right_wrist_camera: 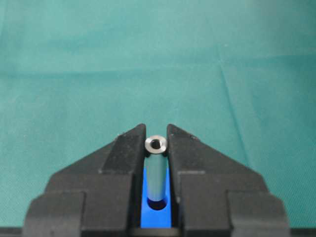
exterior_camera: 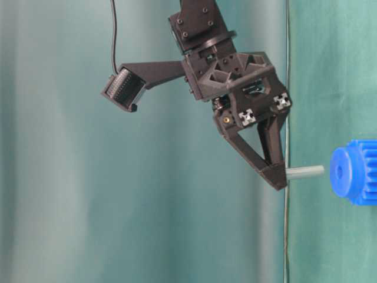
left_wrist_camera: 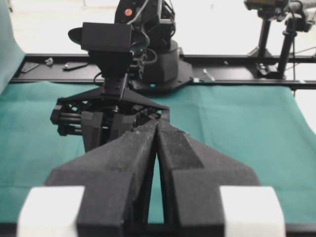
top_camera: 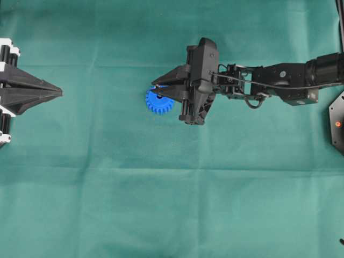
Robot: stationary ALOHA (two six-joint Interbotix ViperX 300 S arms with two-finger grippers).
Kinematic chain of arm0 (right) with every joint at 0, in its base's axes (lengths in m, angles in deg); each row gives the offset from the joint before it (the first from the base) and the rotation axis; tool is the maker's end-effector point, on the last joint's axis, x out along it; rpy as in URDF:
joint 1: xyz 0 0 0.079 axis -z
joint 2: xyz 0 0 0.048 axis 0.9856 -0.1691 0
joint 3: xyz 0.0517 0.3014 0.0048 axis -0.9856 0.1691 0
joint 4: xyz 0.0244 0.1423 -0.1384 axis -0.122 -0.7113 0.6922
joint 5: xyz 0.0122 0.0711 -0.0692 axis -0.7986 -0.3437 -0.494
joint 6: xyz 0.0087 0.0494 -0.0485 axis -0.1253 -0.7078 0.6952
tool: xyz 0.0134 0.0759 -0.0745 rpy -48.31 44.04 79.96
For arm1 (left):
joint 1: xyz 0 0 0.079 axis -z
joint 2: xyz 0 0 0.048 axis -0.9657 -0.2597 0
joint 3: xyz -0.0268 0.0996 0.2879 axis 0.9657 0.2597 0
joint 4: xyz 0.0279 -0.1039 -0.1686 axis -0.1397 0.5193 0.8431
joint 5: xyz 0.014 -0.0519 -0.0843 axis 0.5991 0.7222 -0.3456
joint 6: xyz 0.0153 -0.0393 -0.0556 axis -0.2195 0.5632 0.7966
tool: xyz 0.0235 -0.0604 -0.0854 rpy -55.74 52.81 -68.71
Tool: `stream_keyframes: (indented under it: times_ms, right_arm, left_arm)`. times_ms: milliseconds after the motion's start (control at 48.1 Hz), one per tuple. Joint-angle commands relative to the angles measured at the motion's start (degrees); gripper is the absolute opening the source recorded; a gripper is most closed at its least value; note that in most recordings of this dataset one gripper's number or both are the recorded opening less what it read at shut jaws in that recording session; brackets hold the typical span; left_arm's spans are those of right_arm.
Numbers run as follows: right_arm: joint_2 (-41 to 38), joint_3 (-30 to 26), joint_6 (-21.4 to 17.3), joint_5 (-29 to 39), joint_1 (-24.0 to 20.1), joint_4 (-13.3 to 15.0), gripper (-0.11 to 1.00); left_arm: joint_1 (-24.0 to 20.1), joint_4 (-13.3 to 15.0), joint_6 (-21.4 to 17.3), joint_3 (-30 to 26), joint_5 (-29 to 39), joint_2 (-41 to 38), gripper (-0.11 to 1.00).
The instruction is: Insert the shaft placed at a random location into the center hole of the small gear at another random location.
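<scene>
The work surface is a green cloth (top_camera: 161, 204) covering the whole table. The right arm (top_camera: 285, 80) extends from the right edge of the overhead view toward the middle, and its right gripper (top_camera: 156, 86) sits directly above the small gear (top_camera: 157, 103), with the fingertips overlapping the gear's upper portion. The left gripper (top_camera: 60, 94) rests at the far left edge of the overhead view, well apart from the gear; its fingers (left_wrist_camera: 128, 148) are pressed together with nothing between them. The small gear is bright blue with short teeth around the rim and lies on the cloth near the table centre. The right gripper's fingers (right_wrist_camera: 118, 153) are clamped on the shaft (right_wrist_camera: 156, 170), a silver-grey pin held between the tips with one end face toward the wrist camera. In the right wrist view the far end of the shaft is still short of the center hole (right_wrist_camera: 157, 203), a dark round opening in the blue hub; it has not entered yet. In the table-level view the shaft (exterior_camera: 304, 172) protrudes from the fingertips toward the gear (exterior_camera: 355, 171).
</scene>
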Motion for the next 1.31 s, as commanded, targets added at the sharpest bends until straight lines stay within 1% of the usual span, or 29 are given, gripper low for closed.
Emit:
stream_keyframes:
  times_ms: [0, 436, 706, 1288]
  right_arm:
    - [0.18, -1.32, 0.88, -1.23, 0.0, 0.0, 0.13]
    - [-2.99, -1.23, 0.7, -2.37, 0.0, -0.79, 0.13]
    - [-4.92, -1.23, -0.18, -2.72, 0.0, -1.05, 0.13]
    - [-5.54, -1.23, -0.26, -2.2, -0.18, -1.05, 0.13]
  left_arm:
    - [0.09, -0.09, 0.0, -1.32, -0.26, -0.53, 0.0]
    - [0.09, -0.09, 0.0, -1.32, -0.26, -0.53, 0.0]
    - [0.09, -0.09, 0.0, -1.32, -0.26, -0.53, 0.0]
    - [0.0, -0.18, 0.0, -1.32, -0.26, -0.53, 0.0]
